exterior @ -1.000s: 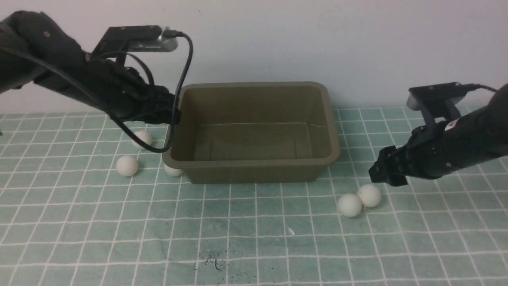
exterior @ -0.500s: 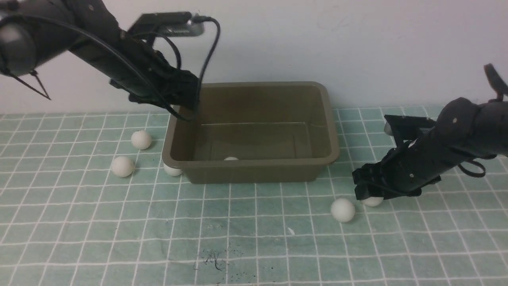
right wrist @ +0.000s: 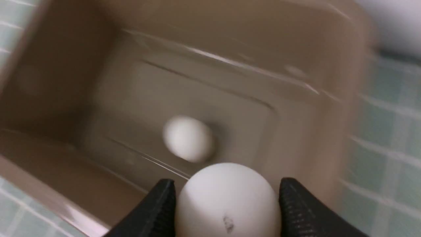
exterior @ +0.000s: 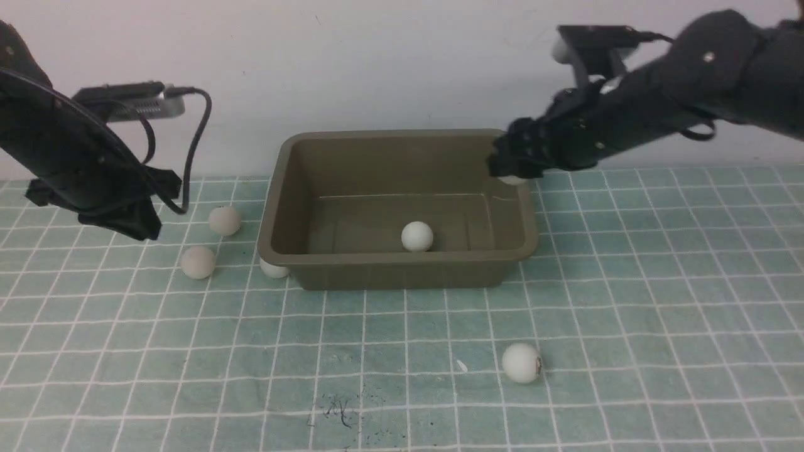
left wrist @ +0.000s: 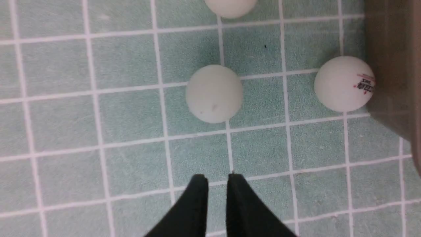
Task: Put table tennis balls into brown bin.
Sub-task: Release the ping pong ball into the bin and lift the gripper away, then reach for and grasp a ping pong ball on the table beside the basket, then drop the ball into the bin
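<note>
Right gripper (exterior: 512, 168) has come up off the mat (exterior: 402, 376) in front of the brown bin (exterior: 402, 276). It now hangs over the bin's far right corner. Left gripper (exterior: 139, 225) has pulled back from the bin's left rim and sits out to the left of the bin, above the mat. Binned ball (exterior: 417, 236) has rolled out onto the bin floor, a little right of centre. Marked ball (exterior: 521, 363) has drifted further out in front of the bin.

Right claw: clamped on the held ball (right wrist: 227, 200), one finger (right wrist: 158, 204) pressed against each side. A small dark mark on that ball faces the wrist camera. In your front view only a white sliver of it shows under the fingers, just over the bin's rim. The right wrist view is motion-blurred, but it shows the bin floor and the binned ball beyond the held one.

Left claw: tips a narrow slit apart, nothing between them, bare mat underneath.

Three balls lie left of the bin:
- Corner ball (exterior: 274, 269) touches the bin's wall at the near left corner. You can see red and dark print on it in the left wrist view.
- Outer ball (exterior: 198, 262) is further out from the bin, just ahead of the left tips.
- Back ball (exterior: 224, 220) is near the bin's left wall, not touching.

Marked ball lies alone, well in front of the bin's right half, dark mark facing right.
</note>
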